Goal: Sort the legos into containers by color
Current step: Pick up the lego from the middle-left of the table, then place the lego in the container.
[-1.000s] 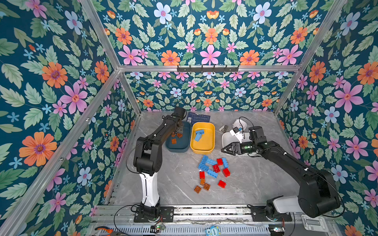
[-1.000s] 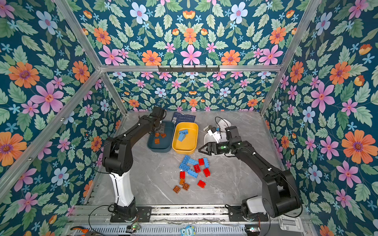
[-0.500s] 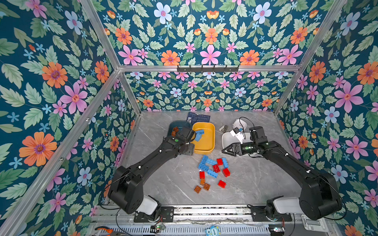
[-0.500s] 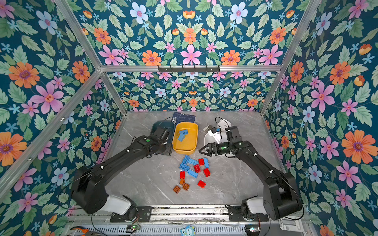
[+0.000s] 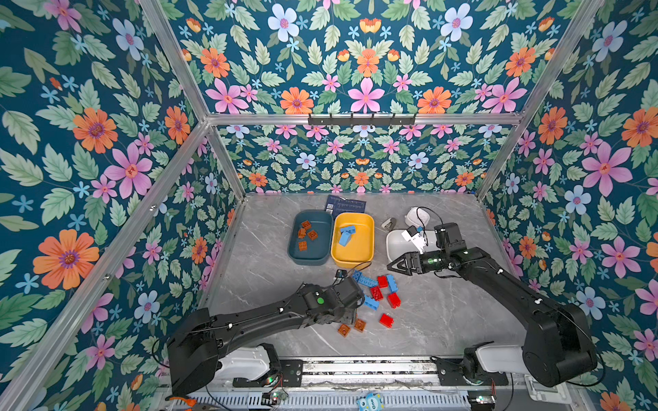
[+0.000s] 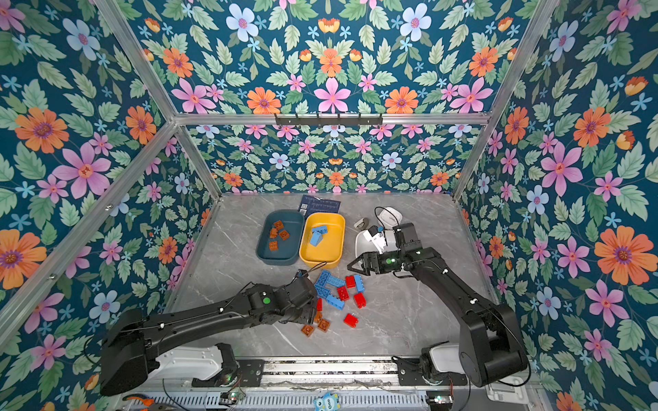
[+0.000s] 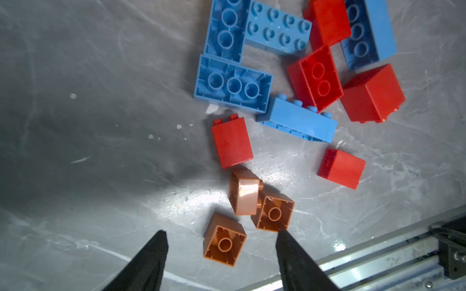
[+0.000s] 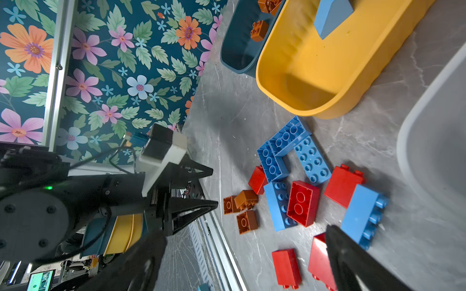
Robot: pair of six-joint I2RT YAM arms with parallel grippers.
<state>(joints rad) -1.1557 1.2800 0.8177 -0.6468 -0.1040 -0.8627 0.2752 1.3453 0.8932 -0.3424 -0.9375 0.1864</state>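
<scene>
Loose legos lie mid-table: blue ones [image 5: 366, 281], red ones [image 5: 386, 320] and three brown ones [image 7: 224, 244]. My left gripper [image 7: 221, 233] hovers open over the brown group. One upturned brown brick lies between its fingertips, untouched. The dark teal container [image 5: 310, 254] holds several brown bricks, and the yellow container [image 5: 356, 256] holds blue bricks. The white container [image 5: 397, 243] is partly hidden behind my right wrist. My right gripper [image 5: 391, 266] hangs wide open and empty between the white container and the pile, and the right wrist view also shows this gripper [image 8: 242, 235].
A dark blue card [image 5: 345, 204] lies behind the tubs. A small white gadget [image 5: 416, 215] with a cable and a small grey object [image 5: 388, 223] sit at the back right. The metal rail [image 5: 356, 370] runs along the front edge, close to the brown bricks.
My left arm has swung from over the teal container down to the front of the pile, above the brown bricks. The right arm has stayed in place.
</scene>
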